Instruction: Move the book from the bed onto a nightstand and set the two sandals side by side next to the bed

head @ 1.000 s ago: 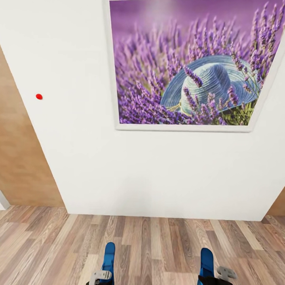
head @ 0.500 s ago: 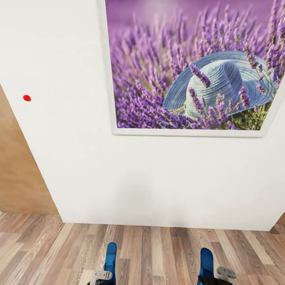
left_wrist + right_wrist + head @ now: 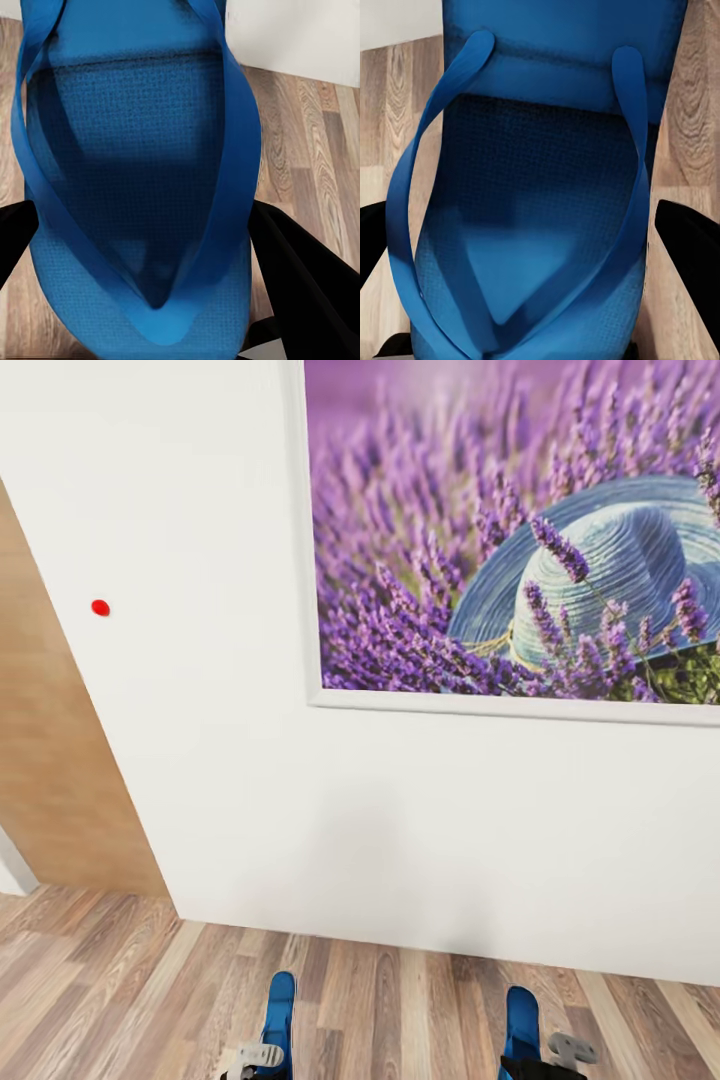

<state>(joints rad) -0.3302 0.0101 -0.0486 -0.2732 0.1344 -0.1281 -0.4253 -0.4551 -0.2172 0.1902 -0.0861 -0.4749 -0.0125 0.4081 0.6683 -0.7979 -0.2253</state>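
left gripper [image 3: 262,1060] clamped on left sandal [image 3: 276,1010], right gripper [image 3: 545,1058] clamped on right sandal [image 3: 521,1018]; both carried toe-forward over wood floor [image 3: 400,1000], facing white wall [image 3: 300,810]; bed unseen, likely transit.

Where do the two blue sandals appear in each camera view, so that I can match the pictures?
Head view: left sandal and right sandal at the bottom edge, apart.
Left wrist view: left sandal in the centre, close up, straps facing the camera.
Right wrist view: right sandal in the centre, close up.
Shared landmark: the wood-plank floor beneath them.
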